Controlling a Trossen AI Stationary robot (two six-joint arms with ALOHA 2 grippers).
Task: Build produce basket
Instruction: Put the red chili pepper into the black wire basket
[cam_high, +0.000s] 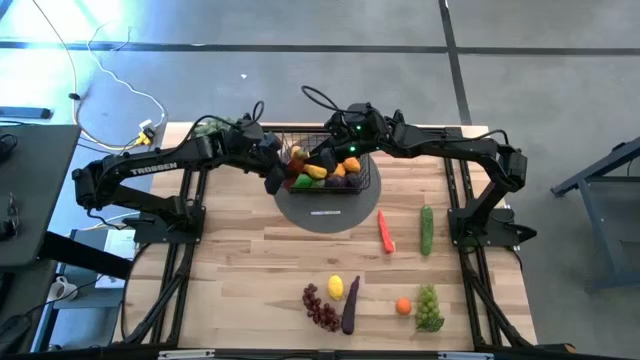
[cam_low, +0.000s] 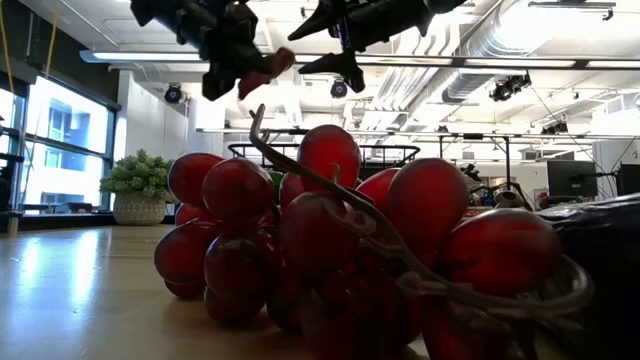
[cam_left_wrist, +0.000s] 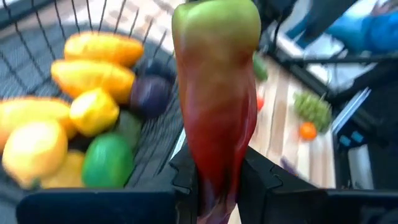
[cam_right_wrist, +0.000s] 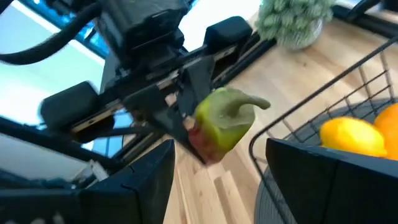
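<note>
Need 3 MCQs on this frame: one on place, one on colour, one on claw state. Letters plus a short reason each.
1. Where is the basket?
A. far edge of the table, on a dark disc
B. near edge
C. on the floor

2. What colour is the fruit beside the eggplant?
A. blue
B. yellow
C. white

3. What is the left claw doing?
A. open and empty
B. gripping a red pepper
C. holding the cucumber

Answers:
1 A: the high view shows it far-centre, over the disc.
2 B: the lemon is yellow.
3 B: the left wrist view shows the red pepper clamped; the cucumber lies on the table.
</note>
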